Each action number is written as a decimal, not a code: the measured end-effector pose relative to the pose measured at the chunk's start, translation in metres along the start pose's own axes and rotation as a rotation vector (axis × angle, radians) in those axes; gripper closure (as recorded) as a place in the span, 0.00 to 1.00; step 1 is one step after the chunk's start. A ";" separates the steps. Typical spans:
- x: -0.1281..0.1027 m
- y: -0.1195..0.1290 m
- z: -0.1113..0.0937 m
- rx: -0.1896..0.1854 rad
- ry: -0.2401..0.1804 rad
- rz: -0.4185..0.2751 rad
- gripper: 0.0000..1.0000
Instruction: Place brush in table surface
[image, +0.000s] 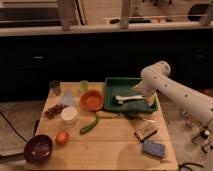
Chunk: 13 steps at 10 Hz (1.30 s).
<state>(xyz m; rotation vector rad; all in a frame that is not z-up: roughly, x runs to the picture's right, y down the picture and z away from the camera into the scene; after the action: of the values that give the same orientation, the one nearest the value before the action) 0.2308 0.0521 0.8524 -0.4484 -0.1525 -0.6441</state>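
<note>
Camera view: the table surface (115, 147), a light-brown wooden top of joined planks, carries all items. A green rectangular tray (113, 84) sits at the rear right of the top. The brush (130, 97) lies flat inside this tray, white handle running left to right, with its darker head toward the left end; it is not on the bare wood. The white arm (172, 90) enters from the right, bends at a rounded joint above the tray's right rear corner, and descends toward the tray. The gripper (147, 98) is at the right end of the brush handle, well above the tray floor near the tray's right wall. The gripper is open, and it does not have hold of the handle. Just left of the tray stands an orange bowl (91, 100). Behind it are a pale green cup (84, 85) and a dark cup (55, 87). A white round container (69, 115) stands in front of the bowl to the left, and a green cucumber (89, 125) lies tilted near the table centre. An orange fruit (62, 137) and a dark bowl (38, 148) occupy the front left corner. A brown block (145, 132) and a blue sponge (153, 148) lie at the front right, apart from each other. Whether any item carries a label cannot be told
</note>
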 end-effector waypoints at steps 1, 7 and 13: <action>-0.003 -0.006 0.002 -0.001 0.001 0.006 0.20; -0.016 -0.033 0.016 -0.052 0.000 0.055 0.20; -0.023 -0.041 0.063 -0.163 -0.027 0.085 0.20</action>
<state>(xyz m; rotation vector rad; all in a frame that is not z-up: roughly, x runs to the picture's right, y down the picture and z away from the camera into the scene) 0.1879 0.0636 0.9171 -0.6173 -0.1066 -0.5692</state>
